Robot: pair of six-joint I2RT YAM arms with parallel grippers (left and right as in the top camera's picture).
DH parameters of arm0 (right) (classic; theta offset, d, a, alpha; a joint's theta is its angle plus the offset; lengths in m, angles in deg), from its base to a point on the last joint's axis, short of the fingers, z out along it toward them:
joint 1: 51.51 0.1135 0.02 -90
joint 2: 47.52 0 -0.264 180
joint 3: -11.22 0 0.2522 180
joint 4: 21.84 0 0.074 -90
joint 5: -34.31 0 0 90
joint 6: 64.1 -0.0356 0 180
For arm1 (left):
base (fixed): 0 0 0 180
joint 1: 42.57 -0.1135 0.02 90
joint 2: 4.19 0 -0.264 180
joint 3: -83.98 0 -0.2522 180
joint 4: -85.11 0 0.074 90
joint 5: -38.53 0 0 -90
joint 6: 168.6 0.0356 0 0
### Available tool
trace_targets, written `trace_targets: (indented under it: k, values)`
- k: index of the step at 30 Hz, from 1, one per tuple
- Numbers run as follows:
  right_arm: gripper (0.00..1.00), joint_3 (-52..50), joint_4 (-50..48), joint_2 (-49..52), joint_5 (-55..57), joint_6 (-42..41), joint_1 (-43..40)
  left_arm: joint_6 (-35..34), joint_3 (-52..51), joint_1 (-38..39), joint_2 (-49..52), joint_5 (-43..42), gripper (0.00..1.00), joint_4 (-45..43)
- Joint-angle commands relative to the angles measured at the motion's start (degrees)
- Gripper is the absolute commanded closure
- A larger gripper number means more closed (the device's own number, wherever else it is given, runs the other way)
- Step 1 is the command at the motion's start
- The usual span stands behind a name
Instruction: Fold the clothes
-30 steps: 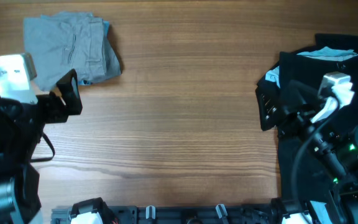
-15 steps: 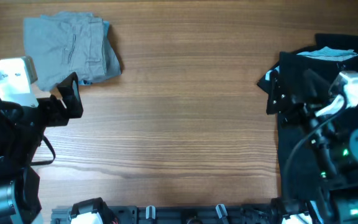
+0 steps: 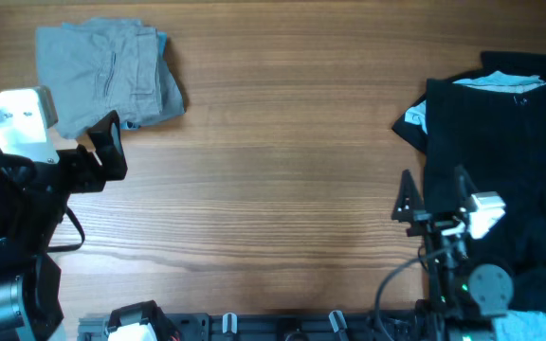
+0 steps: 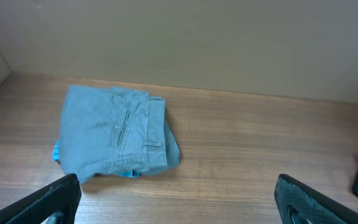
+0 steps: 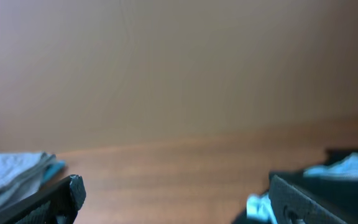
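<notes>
Gaping wide and empty, the left tool (image 4: pixel 178 202) faces folded grey shorts (image 3: pixel 107 71); the right tool (image 3: pixel 434 197) hovers beside black garments (image 3: pixel 500 142).

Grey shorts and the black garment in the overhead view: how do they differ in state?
The grey shorts are folded into a compact stack; the black garment lies spread and covers more table. The shorts lie on the left, the garment on the right. Both rest on the wooden table.
</notes>
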Motion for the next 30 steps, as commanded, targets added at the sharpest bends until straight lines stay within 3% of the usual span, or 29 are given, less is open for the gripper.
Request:
trace_targets:
  k: [1,30]
  values:
    - [0.01,-5.49,-3.93,-0.87,-0.92,-4.28,-0.28,1.29,-0.24,0.15,-0.04,-0.5,0.0,-0.22]
    - [0.0,-5.46,-0.79,-0.46,-0.96,-4.13,-0.28,1.29,-0.35,0.11,-0.63,-0.48,0.0,-0.24]
